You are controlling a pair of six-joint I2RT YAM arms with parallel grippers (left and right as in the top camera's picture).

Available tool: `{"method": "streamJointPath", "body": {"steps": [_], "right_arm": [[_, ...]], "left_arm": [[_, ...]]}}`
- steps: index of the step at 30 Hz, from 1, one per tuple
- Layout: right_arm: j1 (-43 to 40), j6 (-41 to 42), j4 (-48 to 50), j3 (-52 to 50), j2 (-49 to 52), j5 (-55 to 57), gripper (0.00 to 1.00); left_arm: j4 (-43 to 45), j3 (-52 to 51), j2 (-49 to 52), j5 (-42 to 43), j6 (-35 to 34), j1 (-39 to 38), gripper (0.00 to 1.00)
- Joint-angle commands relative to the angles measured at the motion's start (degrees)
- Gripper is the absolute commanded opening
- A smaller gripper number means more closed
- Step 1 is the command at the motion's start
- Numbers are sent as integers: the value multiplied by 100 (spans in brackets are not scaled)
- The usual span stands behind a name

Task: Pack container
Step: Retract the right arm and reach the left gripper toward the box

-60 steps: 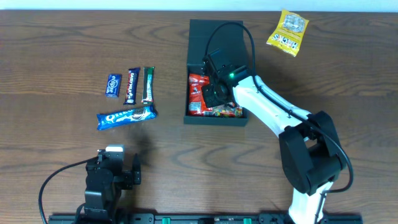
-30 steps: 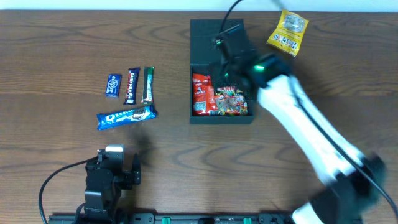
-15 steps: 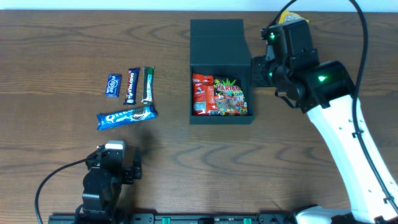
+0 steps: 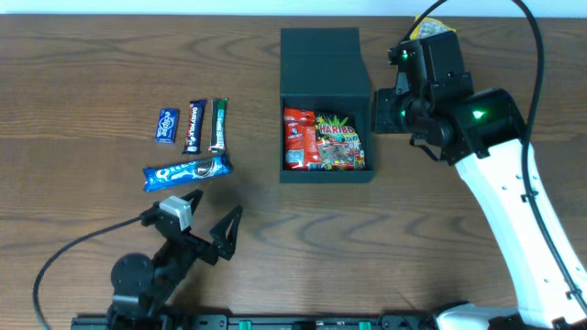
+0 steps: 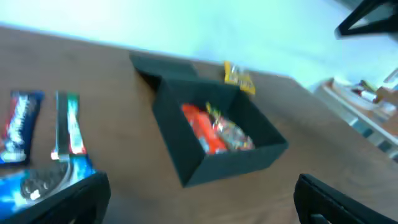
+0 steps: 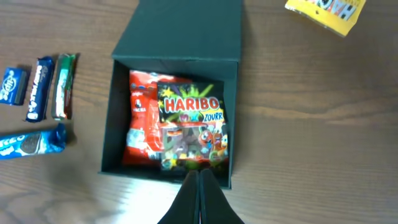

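Dark wooden table, teal-black container at centre rear, lid back, right gripper closed tight, empty, by its right wall, left gripper spread wide, empty, near front edge, Haribo packet and red packet inside container.

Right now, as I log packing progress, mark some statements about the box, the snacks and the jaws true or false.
1. The box stands open. True.
2. The Haribo bag lies outside the box. False: it lies inside, beside a red packet.
3. The yellow bag lies on the table, outside the box. True.
4. The Oreo pack is in the box. False: it lies on the table, left of the box.
5. The left jaws are shut. False: they stand wide open.
6. The right jaws are shut. True.
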Motion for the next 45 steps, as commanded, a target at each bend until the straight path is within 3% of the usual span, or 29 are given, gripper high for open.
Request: {"method": "streamJointPath", "body": {"steps": [1, 9, 17, 20, 26, 30, 37, 41, 43, 45], "right_arm": [[-107, -184, 116, 22, -81, 4, 1], [-422, -269, 374, 22, -81, 0, 3], [-909, -494, 417, 22, -76, 0, 1], [-1115, -638, 507, 22, -59, 2, 1], [-1523, -898, 686, 20, 116, -295, 1], [-1770, -925, 785, 17, 282, -562, 1], [-1860, -933, 800, 17, 450, -730, 1], [-1860, -931, 824, 17, 455, -750, 1], [-1860, -927, 820, 17, 455, -754, 1], [-1851, -929, 811, 17, 455, -863, 1]], "left_arm": [[28, 503, 1132, 225, 170, 7, 95], [-450, 2645, 4441, 98, 1095, -160, 95], [-1480, 5294, 7643, -1156, 1449, -1314, 95], [-1569, 5963, 8465, -1067, 1532, -1604, 95], [-1073, 6151, 9068, -754, 1502, -1720, 95], [-1222, 6151, 9191, -774, 1506, -1720, 95], [-1731, 6148, 9228, -1843, 1051, -1720, 95], [-1797, 6148, 9326, -1908, 1054, -1722, 100], [-1803, 6148, 9436, -1939, 1054, -1722, 85], [-1836, 6148, 9613, -1945, 1054, -1722, 78]]}}
